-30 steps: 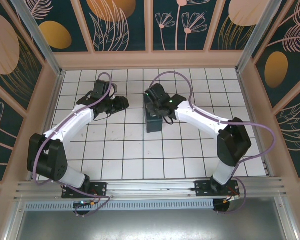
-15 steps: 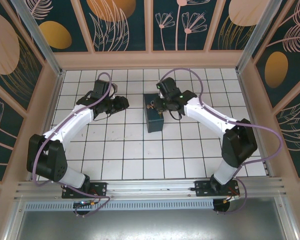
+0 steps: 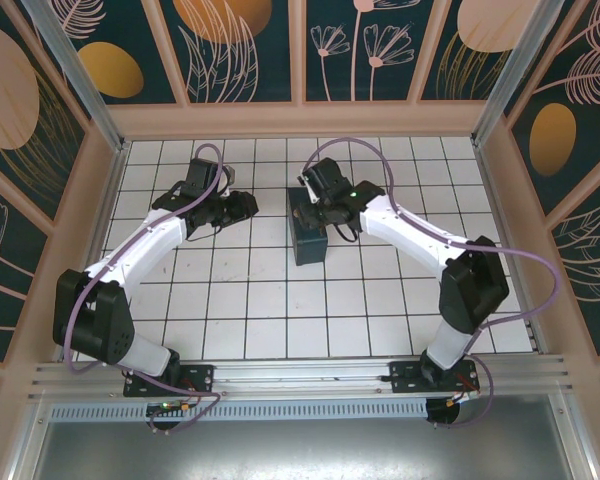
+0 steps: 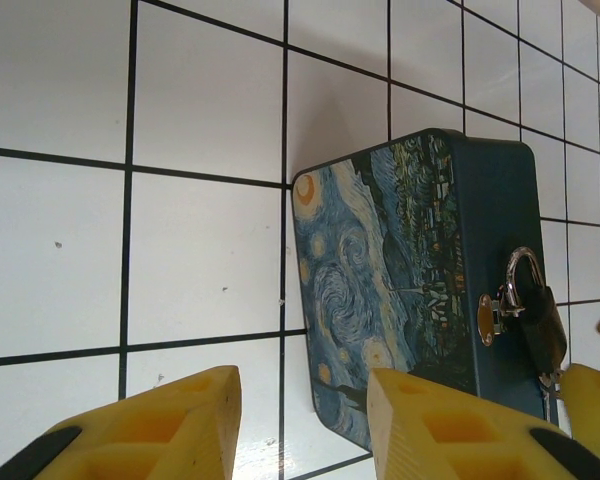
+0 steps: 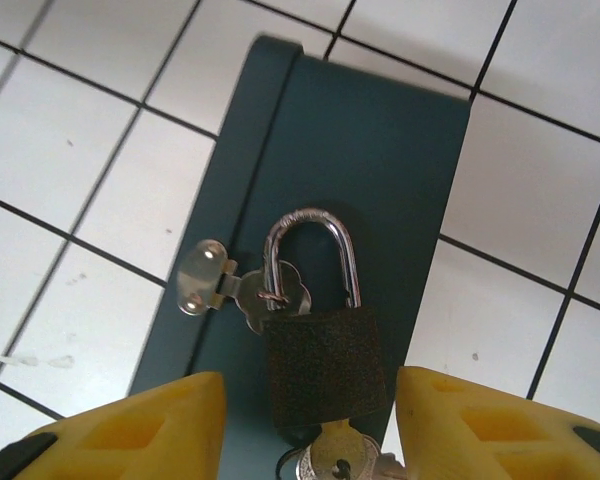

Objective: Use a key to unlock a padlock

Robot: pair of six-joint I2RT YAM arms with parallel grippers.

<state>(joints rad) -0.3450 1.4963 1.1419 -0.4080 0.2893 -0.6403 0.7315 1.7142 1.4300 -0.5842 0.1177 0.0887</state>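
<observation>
R gripper (image 5: 310, 425) has shifted left, back over box (image 5: 380, 150), center of top view. Fingers spread, nothing gripped, straddling padlock (image 5: 325, 365) on hasp (image 5: 205, 290). Key (image 5: 336, 463) at padlock's bottom, lower frame edge. L gripper (image 4: 300, 425) also spread, empty, left of box.

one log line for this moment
left gripper: open, beside painted box | right gripper: open, over padlock | key: at padlock base

Right claw (image 3: 310, 203): drifted toward desk's (image 3: 240, 300) right edge, since returned left over far end of box (image 3: 308, 243), straddling padlock (image 5: 325, 365).
</observation>
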